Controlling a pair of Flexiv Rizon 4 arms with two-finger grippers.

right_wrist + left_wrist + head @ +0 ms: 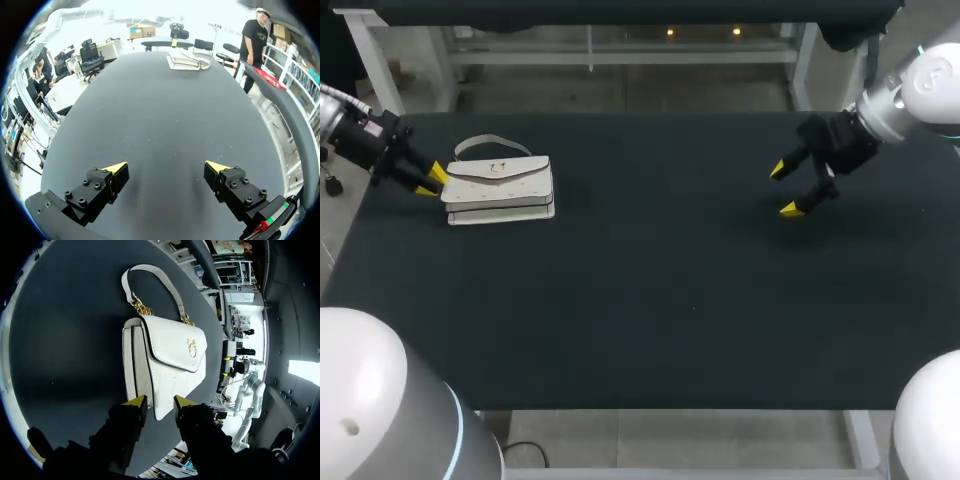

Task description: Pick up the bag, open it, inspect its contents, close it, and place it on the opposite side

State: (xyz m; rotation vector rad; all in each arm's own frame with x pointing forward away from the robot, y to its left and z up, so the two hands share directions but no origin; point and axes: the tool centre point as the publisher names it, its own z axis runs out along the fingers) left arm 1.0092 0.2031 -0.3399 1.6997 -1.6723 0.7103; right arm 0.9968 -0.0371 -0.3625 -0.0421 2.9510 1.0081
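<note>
A white handbag (500,185) with a gold clasp lies flat near the table's left end, flap shut, its handle (490,145) pointing to the far side. My left gripper (432,181) sits low at the bag's left end. In the left wrist view the bag (170,365) stretches out ahead. One corner of it lies between the slightly parted yellow tips of the left gripper (160,402), which do not visibly clamp it. My right gripper (783,190) hangs wide open over the table's right side, holding nothing. From the right gripper (167,167) the bag (187,60) shows far ahead.
The black table top (670,300) carries only the bag. Its left edge runs just behind my left gripper, and its front edge (680,408) lies toward the camera.
</note>
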